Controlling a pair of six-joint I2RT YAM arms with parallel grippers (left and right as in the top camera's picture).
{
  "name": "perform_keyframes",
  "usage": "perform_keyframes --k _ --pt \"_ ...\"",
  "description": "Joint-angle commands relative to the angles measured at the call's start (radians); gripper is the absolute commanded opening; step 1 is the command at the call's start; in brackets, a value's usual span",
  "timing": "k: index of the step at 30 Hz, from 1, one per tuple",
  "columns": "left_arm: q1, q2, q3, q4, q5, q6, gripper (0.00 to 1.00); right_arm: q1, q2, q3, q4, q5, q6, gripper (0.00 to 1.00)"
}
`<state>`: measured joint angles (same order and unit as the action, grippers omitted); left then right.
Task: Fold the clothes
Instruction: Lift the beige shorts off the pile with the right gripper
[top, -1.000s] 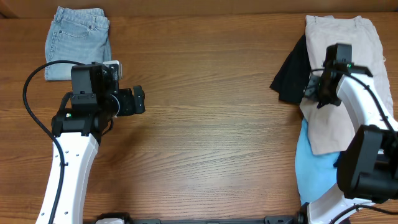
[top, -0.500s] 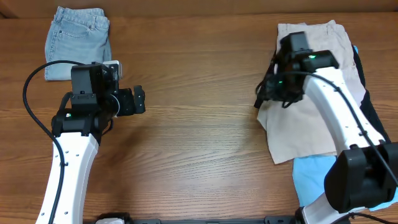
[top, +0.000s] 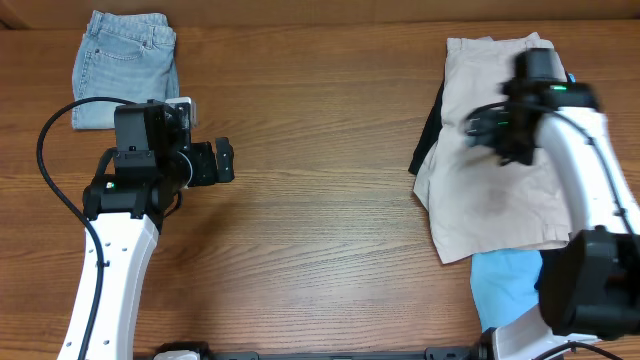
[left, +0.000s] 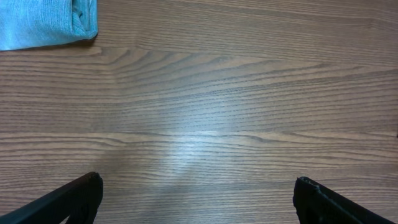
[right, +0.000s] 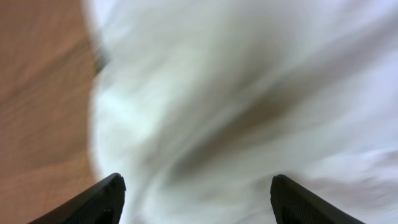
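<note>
The beige shorts (top: 495, 190) lie spread flat at the right of the table. A black garment (top: 424, 145) peeks out from under their left edge, and a light-blue cloth (top: 510, 285) shows below them. My right gripper (top: 482, 128) hovers over the shorts, blurred by motion. In the right wrist view the right gripper (right: 196, 193) is open, with only smeared beige cloth (right: 249, 93) below it. Folded pale-blue denim shorts (top: 125, 65) rest at the far left. My left gripper (top: 225, 160) is open over bare wood, as the left wrist view (left: 198, 199) confirms.
The wooden table (top: 320, 220) runs between the two arms. A corner of the folded denim shorts (left: 46, 22) shows at the top left of the left wrist view. The left arm's black cable (top: 45, 140) loops beside it.
The right gripper dragged the beige shorts leftward across the pile, opened and let them go, then swung back right over them. The left arm stayed still.
</note>
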<state>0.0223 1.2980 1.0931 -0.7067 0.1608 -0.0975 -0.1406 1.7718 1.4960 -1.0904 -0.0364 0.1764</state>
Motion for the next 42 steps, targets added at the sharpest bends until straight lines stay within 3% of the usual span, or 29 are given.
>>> perform_keyframes --k 1,8,18,21,24,26,35,42 --pt "0.011 -0.008 0.023 0.006 -0.013 0.008 1.00 -0.146 -0.007 -0.003 0.033 -0.082 -0.085 0.80" --pt "0.011 0.031 0.023 0.008 -0.011 0.008 1.00 -0.336 0.053 -0.003 0.178 -0.230 -0.099 0.80" --pt "0.011 0.074 0.023 0.000 -0.003 0.003 1.00 -0.378 0.197 -0.003 0.282 -0.229 -0.098 0.79" --pt "0.010 0.074 0.023 0.001 -0.003 -0.007 1.00 -0.375 0.215 -0.003 0.282 -0.237 -0.098 0.64" --pt "0.010 0.074 0.023 0.002 -0.003 -0.012 1.00 -0.375 0.210 -0.002 0.291 -0.270 -0.098 0.34" --pt "0.010 0.074 0.023 0.001 -0.003 -0.012 0.99 -0.375 0.195 0.005 0.291 -0.300 -0.095 0.21" --pt "0.019 0.074 0.072 -0.004 -0.011 -0.011 0.99 -0.306 0.043 0.119 0.120 -0.343 -0.101 0.10" --pt "0.088 0.074 0.189 -0.041 -0.023 -0.003 1.00 -0.027 -0.063 0.145 0.032 -0.441 -0.090 0.09"
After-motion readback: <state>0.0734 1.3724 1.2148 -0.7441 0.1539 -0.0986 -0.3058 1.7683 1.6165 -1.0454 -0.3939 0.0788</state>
